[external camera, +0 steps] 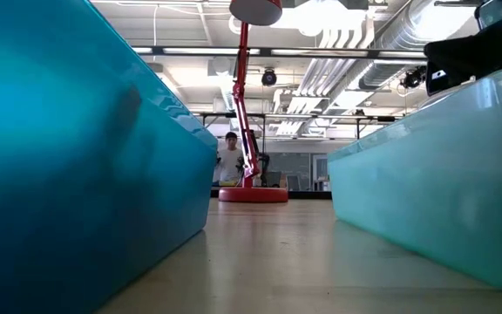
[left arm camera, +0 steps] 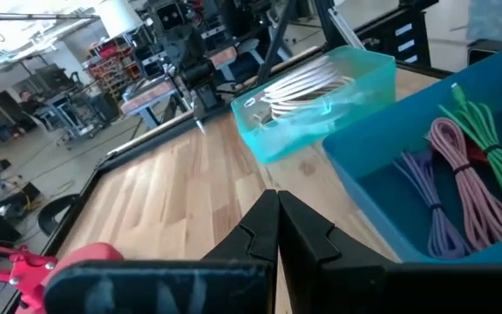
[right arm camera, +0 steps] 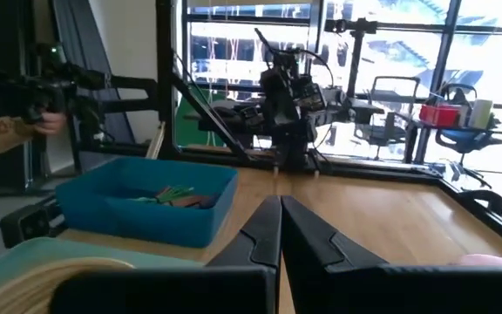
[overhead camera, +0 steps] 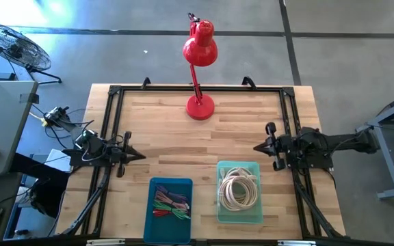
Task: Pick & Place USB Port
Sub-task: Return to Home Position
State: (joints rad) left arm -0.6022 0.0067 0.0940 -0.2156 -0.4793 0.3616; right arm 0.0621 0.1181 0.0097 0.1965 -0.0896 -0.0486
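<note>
Right hand (overhead camera: pixel 258 147): I read it pinched, empty, near green bin (overhead camera: pixel 239 217)
Left hand (overhead camera: pixel 134 155): pinched, empty, farther off

The left arm (overhead camera: pixel 104 154) points inward, jaws closed; the right arm (overhead camera: pixel 306 145) mirrors it, jaws closed.

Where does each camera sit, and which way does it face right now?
High: above the table, straight down; left arm, right arm, lamp, blue bin, green bin.
Low: table-top height between the bins, facing the lamp; dark arm part top right.
Left wrist: on left arm, past shut left jaws toward both bins.
Right wrist: on right arm, past shut right jaws toward blue bin and left arm.
Shared: all four show the blue bin.
</note>
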